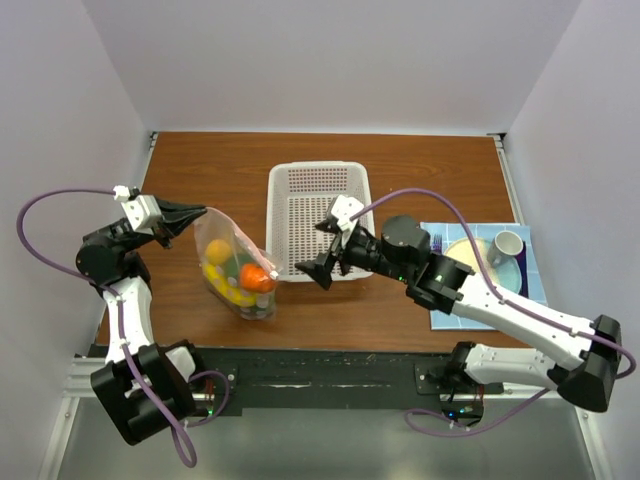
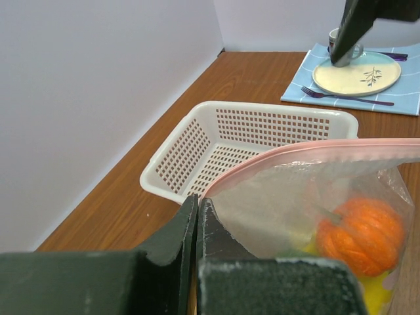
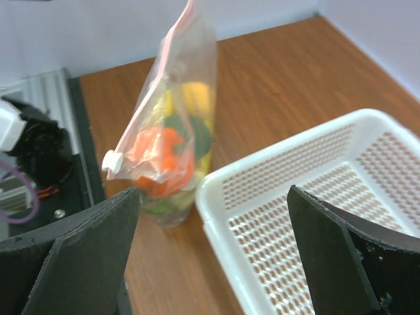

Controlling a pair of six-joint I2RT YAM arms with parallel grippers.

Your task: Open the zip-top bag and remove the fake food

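Observation:
The zip-top bag (image 1: 236, 262) is clear with a pink zip strip and stands on the table left of the white basket. The fake food (image 1: 256, 278) is inside it: an orange piece, yellow and green pieces. My left gripper (image 1: 196, 217) is shut on the bag's top far corner; in the left wrist view the gripper (image 2: 195, 199) pinches the zip edge of the bag (image 2: 295, 190), with the orange piece (image 2: 362, 235) behind the plastic. My right gripper (image 1: 318, 266) is open and empty, just right of the bag over the basket's near corner. In the right wrist view the gripper (image 3: 213, 197) faces the bag (image 3: 176, 105), whose white slider (image 3: 110, 159) sits at the near end.
The white perforated basket (image 1: 352, 180) stands at mid-table, touching the bag's right side; it also shows in the wrist views (image 2: 197, 141) (image 3: 315, 190). A blue mat with a beige plate (image 1: 472, 258), a cup (image 1: 507, 243) and a purple fork (image 2: 348, 98) lies at the right. Walls close in on three sides.

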